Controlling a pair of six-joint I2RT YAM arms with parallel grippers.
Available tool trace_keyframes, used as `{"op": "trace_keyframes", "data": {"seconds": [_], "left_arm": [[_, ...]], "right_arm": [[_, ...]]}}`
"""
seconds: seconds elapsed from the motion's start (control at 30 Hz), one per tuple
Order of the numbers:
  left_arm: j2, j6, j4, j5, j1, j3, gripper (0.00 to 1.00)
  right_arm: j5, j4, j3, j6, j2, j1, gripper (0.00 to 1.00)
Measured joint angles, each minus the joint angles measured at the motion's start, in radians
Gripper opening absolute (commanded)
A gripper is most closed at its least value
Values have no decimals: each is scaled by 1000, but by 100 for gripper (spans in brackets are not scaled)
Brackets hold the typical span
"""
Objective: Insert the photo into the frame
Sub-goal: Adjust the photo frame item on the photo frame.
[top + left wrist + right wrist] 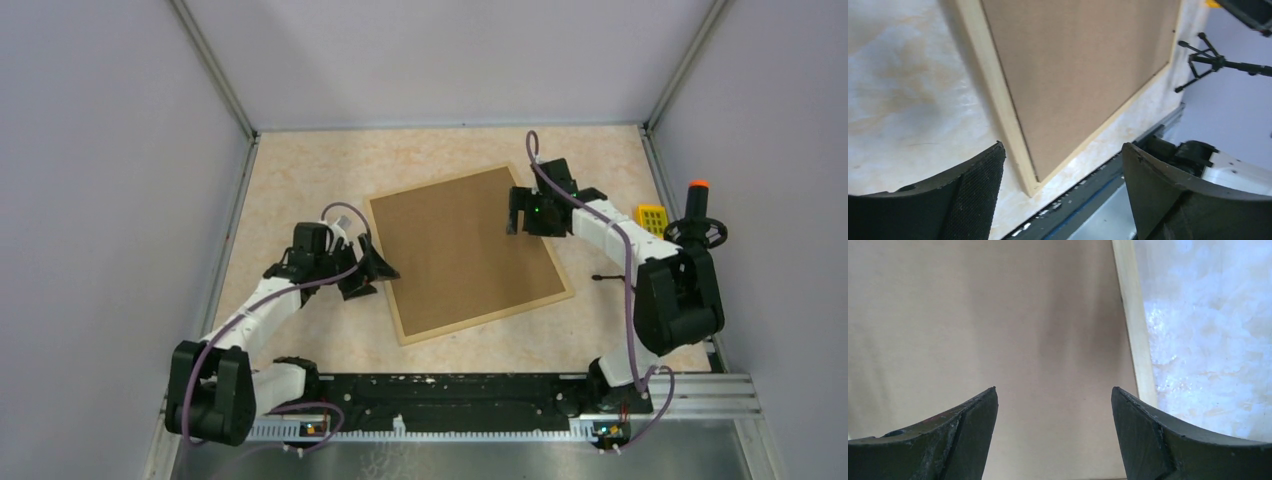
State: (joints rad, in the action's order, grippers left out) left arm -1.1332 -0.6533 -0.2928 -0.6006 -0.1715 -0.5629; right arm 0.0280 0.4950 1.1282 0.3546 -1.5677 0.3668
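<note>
The left gripper (pixel 375 275) is spread wide, empty, beside the frame's (pixel 1002 100) left edge; the right gripper (pixel 522 225), likewise wide and empty, is poised over the frame's backing board (pixel 465 250).

Plain brown backing board (pixel 465 250) lying flat mid-table, turned askew. Beige marbled table top (pixel 300 180) beneath, grey walls (pixel 100 200) around. Near the right edge: small yellow gridded block (pixel 652 217), black knob with orange cap (pixel 698 205), little black tripod (pixel 1208 60). Black rail (pixel 450 390) along the near edge.

We can read no writing, label, brand, number or sign on anything in view; the frame (pixel 487 318) bears no marking either.
</note>
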Motion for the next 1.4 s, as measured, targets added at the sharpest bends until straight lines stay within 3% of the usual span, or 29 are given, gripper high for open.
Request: {"op": "trace_keyframes", "data": {"seconds": [0.13,0.37,0.73,1.4], "left_arm": [[-8,-52,12,-31,-44,-8,92],[43,-185,-16,37,-185,12,98],[66,-348,-21,122,-329,83,93],[-63,-422,47,145,-407,70,98]], "right_arm": [[-68,0,-36,-32,-43,-78,82],[-78,-5,-88,-48,-59,-124,77],[-83,-91,-160,-11,-45,-163,73],[-82,-136,-187,2,-30,-167,73]]}}
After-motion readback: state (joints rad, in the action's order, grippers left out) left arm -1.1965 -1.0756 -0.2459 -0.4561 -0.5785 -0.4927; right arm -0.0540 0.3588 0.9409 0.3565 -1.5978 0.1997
